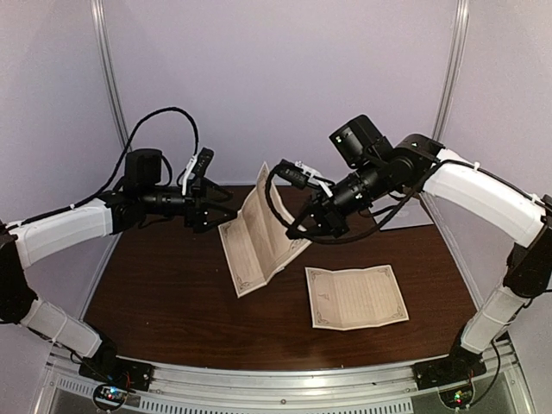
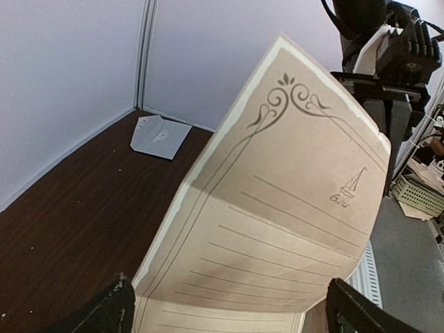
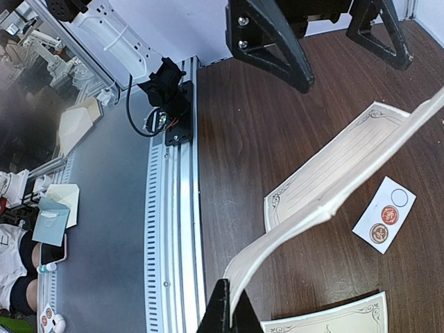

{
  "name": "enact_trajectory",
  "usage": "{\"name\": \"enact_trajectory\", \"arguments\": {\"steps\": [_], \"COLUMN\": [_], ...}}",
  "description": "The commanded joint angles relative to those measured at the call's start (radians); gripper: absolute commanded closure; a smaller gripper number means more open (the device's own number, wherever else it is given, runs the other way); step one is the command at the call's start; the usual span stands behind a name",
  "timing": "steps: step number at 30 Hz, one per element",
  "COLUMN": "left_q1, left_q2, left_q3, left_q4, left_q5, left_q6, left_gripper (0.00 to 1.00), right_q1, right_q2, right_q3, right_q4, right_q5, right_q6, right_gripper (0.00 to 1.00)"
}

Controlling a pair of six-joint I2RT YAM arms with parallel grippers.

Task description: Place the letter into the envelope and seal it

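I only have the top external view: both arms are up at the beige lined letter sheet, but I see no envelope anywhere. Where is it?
Observer: The left wrist view shows the pale grey-white paper envelope lying flat on the dark brown wood-grain table, by the foot of the wall, apart from the beige lined letter sheet.
Operator: Any seal stickers?
Observer: The right wrist view shows a small white strip with two round reddish stickers and one empty circle, on the table near the lifted sheet.
Operator: Who actually holds the sheet?
Observer: Only the right gripper is shut on its edge; the left gripper stands open, fingers wide apart.
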Motion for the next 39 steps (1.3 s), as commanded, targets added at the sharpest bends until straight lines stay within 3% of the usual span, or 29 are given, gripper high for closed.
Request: {"name": "enact_trajectory", "arguments": {"steps": [1,6,11,18,26,28,34,39], "left_q1": [-0.017,-0.017,-0.033,-0.095,-0.097,-0.097,-0.097,-0.097], "left_q2": [0.009,0.026,0.086,0.185,0.204,0.202,0.182,0.157], "left_q3": [0.039,0.068,0.101,0.198,0.211,0.222,0.239,0.241], "left_q4": [-0.015,-0.014,-0.023,-0.157,-0.227,-0.27,-0.381,-0.421], "left_q5": [0.024,0.003,0.086,0.139,0.265,0.29,0.252,0.176], "left_q6": [0.045,0.058,0.07,0.165,0.213,0.242,0.316,0.345], "left_gripper": [0.02,0.02,0.02,0.02,0.03,0.12,0.52,0.64], "right_q1": [0.014,0.026,0.041,0.082,0.092,0.092,0.091,0.086], "right_q2": [-0.016,-0.005,-0.004,0.002,-0.016,-0.019,-0.029,-0.057], "right_q3": [0.015,0.044,0.054,0.053,0.028,0.02,0.018,0.011], "right_q4": [-0.064,-0.109,-0.123,-0.129,-0.117,-0.104,-0.092,-0.086], "right_q5": [-0.034,-0.079,-0.11,-0.112,-0.083,-0.045,0.025,0.108], "right_q6": [-0.063,-0.113,-0.131,-0.136,-0.135,-0.12,-0.095,-0.067], "right_gripper": [1.0,1.0,1.0,1.0,1.0,1.0,1.0,1.0]}}
